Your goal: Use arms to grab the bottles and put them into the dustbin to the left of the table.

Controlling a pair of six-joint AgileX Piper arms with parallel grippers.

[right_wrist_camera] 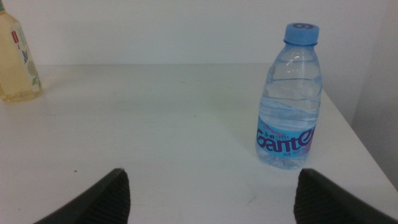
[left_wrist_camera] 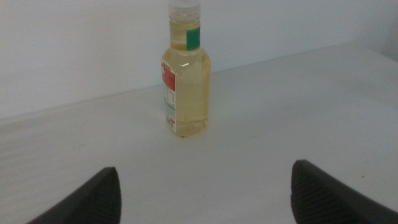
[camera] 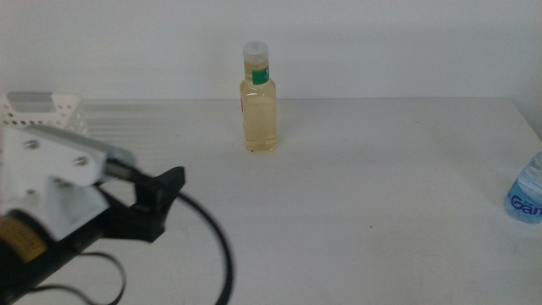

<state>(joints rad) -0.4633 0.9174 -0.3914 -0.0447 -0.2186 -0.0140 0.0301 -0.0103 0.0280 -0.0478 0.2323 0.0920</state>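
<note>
Left gripper (left_wrist_camera: 202, 190) raised well above the near left of the table (camera: 364, 186), jaws spread wide, nothing between them, aimed at the yellow-liquid bottle (left_wrist_camera: 185, 74). Seen from the middle view as a dark jaw on a white bracket (camera: 51, 182) with a black cable (camera: 222, 254) looping toward the near edge. Yellow-liquid bottle upright at the far centre of the table, whitish cap and green neck band on top, well apart from the jaws. Right gripper (right_wrist_camera: 211, 196) at the near right, also wide open and empty, facing the water bottle (right_wrist_camera: 290, 99). Water bottle upright near the right edge of the table, blue cap, blue label, cut off by the frame edge in the middle view. Dustbin (camera: 47, 108) at the far left, only its white perforated top edge visible behind the left arm.
</note>
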